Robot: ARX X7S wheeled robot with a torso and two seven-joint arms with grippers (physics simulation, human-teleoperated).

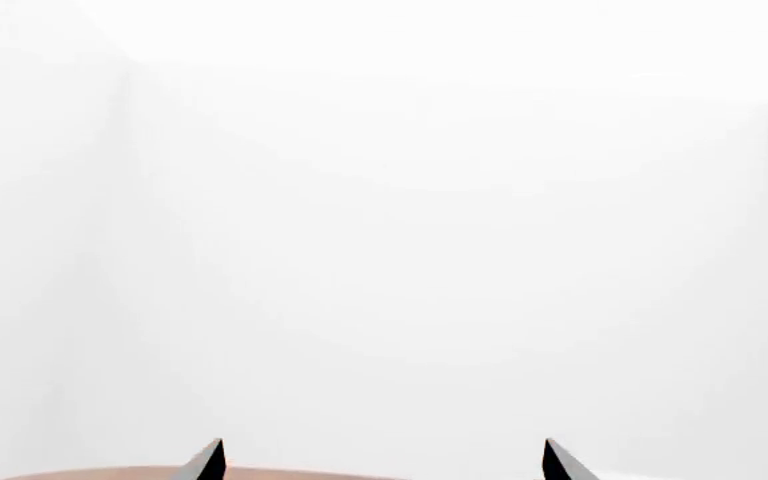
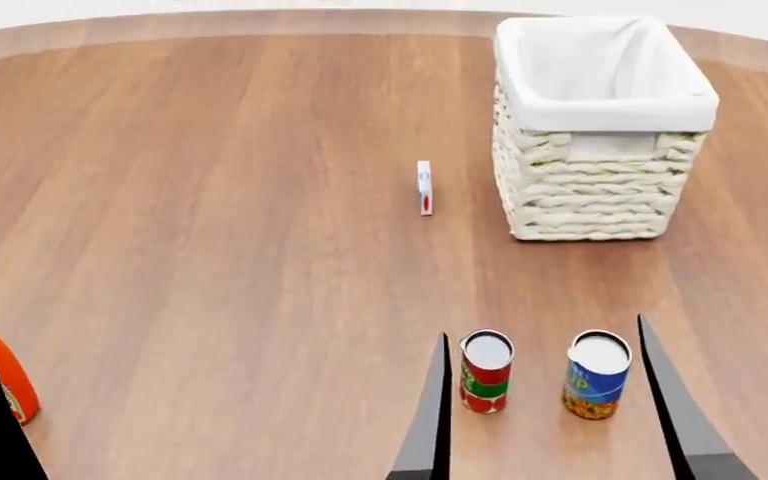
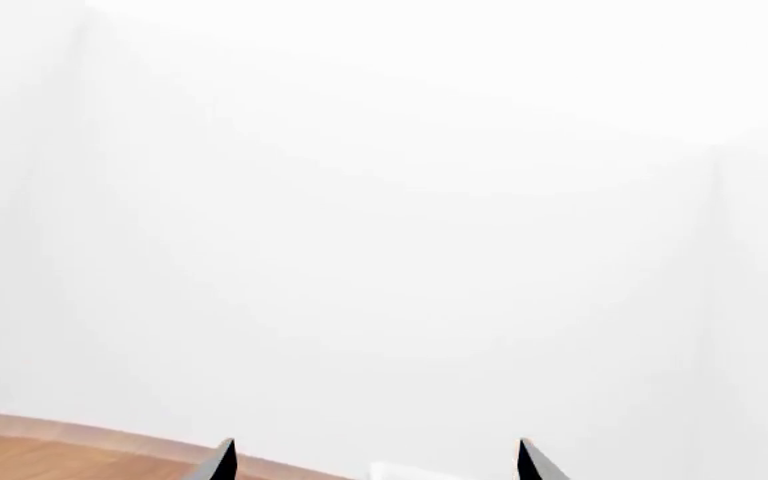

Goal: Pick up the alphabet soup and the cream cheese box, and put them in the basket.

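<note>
We note round wooden table [image 2: 224,200], far rim curving across top of head view; wide bare wood left and centre. Left gripper [image 1: 381,462]: fingers spread, holding nothing. Orange-red bottle [image 2: 11,380] near left edge. Cream cheese box [image 2: 424,187] on edge mid-table, long axis running away from us, just left of basket [image 2: 598,190]. Right gripper [image 2: 544,400]: fingers spread, empty, in the air above the table, short of upright red-and-green can [image 2: 486,372] and upright alphabet soup [image 2: 596,375].

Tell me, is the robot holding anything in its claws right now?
No, nothing. The right gripper is open with both cans standing on the table beyond it, and the left gripper is open on empty air.
</note>
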